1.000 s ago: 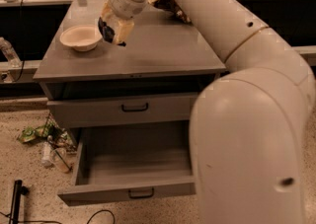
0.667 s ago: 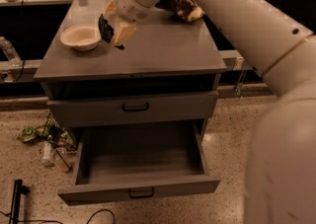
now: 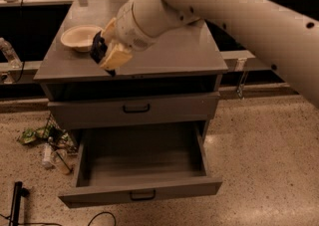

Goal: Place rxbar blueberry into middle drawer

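Observation:
My gripper (image 3: 105,55) hangs over the front left part of the cabinet top (image 3: 174,58), just right of the bowl. It is shut on a small dark flat bar, the rxbar blueberry (image 3: 97,47), which shows between the cream fingers. The middle drawer (image 3: 142,160) is pulled open below and in front, its flat grey floor bare, with a small black handle (image 3: 142,195) on its front panel. The gripper is well above the drawer and behind its opening.
A cream bowl (image 3: 79,38) sits on the cabinet top at the left. A closed drawer front (image 3: 134,109) with a black handle lies above the open one. Litter and a bottle (image 3: 50,143) lie on the floor at the left. A black pole (image 3: 17,203) stands at the bottom left.
The arm has swung toward the cabinet's front edge, turning the gripper with the bar, which is still beside the bowl. The arm now hides the brown snack bag.

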### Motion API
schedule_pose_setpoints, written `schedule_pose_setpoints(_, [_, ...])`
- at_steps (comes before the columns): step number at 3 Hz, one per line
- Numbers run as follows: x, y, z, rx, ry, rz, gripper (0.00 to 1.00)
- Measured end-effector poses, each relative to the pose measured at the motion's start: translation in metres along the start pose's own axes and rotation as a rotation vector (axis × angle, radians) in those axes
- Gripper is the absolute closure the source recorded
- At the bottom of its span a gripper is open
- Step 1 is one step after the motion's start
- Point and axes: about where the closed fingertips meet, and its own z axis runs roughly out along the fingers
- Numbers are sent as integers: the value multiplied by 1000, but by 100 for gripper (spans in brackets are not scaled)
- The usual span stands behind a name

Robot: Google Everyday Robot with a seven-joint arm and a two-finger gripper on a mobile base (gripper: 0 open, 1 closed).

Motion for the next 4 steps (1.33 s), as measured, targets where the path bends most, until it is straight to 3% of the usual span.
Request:
schedule_pose_setpoints(1, [-6,60,12,-31,-37,114,100])
schedule_pose_setpoints(2, [11,114,37,-114,-7,141,100])
schedule_pose_setpoints(3, [14,116,38,-115,-3,148,100])
schedule_pose_setpoints(4, [66,138,52,-111,42,256,100])
